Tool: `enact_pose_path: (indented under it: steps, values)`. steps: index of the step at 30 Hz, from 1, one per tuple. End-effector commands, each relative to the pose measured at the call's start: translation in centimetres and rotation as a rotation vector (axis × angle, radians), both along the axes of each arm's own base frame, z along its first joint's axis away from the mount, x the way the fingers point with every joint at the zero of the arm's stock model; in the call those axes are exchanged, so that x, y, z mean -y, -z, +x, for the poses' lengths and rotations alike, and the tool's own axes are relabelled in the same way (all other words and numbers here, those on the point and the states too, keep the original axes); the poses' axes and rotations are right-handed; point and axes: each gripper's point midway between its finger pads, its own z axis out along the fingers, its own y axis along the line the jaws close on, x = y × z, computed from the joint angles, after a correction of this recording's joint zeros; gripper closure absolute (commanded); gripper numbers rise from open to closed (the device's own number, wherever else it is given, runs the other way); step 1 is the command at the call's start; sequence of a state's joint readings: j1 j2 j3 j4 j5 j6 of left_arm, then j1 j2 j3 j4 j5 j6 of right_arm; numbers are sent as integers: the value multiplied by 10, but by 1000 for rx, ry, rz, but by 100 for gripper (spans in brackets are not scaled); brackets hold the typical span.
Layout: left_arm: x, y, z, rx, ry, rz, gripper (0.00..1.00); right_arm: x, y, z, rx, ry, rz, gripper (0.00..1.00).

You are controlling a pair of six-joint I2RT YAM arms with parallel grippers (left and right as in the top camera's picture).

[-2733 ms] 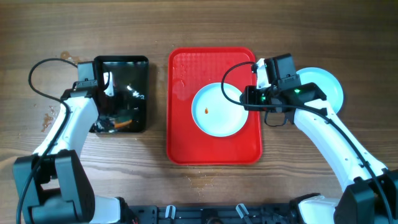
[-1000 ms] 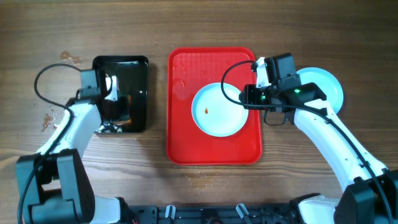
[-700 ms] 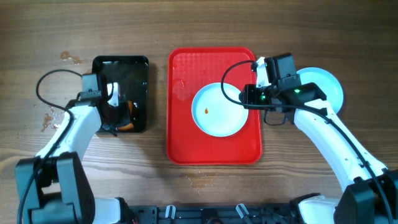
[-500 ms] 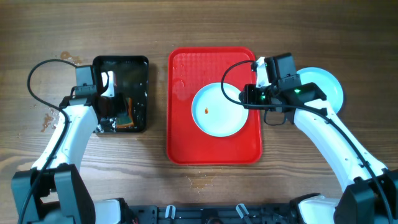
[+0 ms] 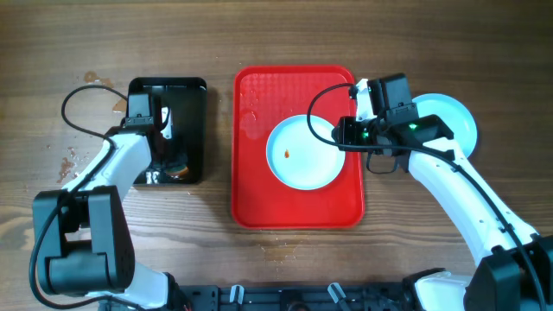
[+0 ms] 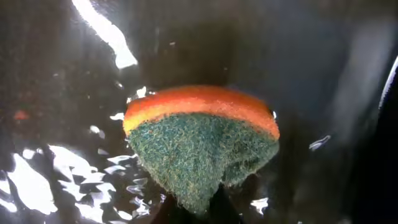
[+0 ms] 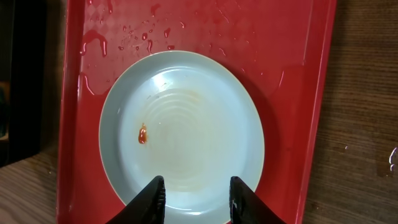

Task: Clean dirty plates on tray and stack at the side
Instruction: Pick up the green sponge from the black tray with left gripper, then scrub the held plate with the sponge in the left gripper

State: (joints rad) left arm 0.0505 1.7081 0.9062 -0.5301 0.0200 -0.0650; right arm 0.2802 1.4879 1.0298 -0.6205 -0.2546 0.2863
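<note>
Orange-backed sponge, green scouring face toward the wrist camera, sat pinched at its lower edge by the left pincer. The jaws were pressed together on it hard enough to draw the green pad to a point. The fingers themselves were too dark to pick out in the wrist view. On all sides of that pincer lay the black tray, its floor glinting with water. Judged reason: the sponge was being wetted or rinsed there before going to the dish.

Right pincer hung with jaws spread and nothing between them. Just below and ahead of its tips lay the dirty plate, pale blue, flat on the red tray. The tips stood over the plate's near rim; they were not touching it. An orange-brown smear sat ahead of the tips, off toward the left pincer's side, unwiped. Droplets lay on the tray floor beyond the plate. Judged reason for the stance: parked above the rim, ready to steady or lift the plate.

On that pincer's outer side, under its arm and off the tray, a second plate rested on the wooden table. This was likely the side stack, though whether it held one plate or two could not be told.
</note>
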Motion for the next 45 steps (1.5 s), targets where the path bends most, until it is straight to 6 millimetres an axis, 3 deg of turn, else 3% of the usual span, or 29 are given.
enact_pose_path:
  steps: [1,4,8,10,15,18,21,24,27,30,35,41,45]
  values:
    - [1,-21,6,12,1,0,96,-3,-2,-2,0,-7,17,66]
    - [-2,-70,18,96,-3,18,96,-3,-2,-2,1,-8,16,66]
    - [0,-81,19,126,-1,12,96,2,0,-1,7,5,-12,63]
    - [11,-88,19,138,25,-21,96,8,4,-2,-5,20,-44,61]
    - [86,-165,41,313,145,-139,96,15,35,-6,-100,50,-101,65]
    - [136,-172,42,340,161,-222,96,25,74,1,-163,101,-174,60]
    - [185,-157,35,299,203,-280,96,25,112,2,-231,100,-194,69]
    - [213,-136,28,235,191,-308,96,26,129,-4,-279,97,-212,78]
    - [244,-103,21,159,181,-322,96,27,132,-6,-290,97,-214,86]
    - [278,-70,19,119,167,-347,96,27,132,-8,-297,97,-217,89]
    - [309,-27,6,57,168,-346,96,27,132,-8,-299,98,-217,89]
    - [285,28,2,-20,124,-209,96,28,132,-10,-307,99,-219,90]
    - [249,37,1,-37,69,-67,96,29,133,-15,-328,97,-226,91]
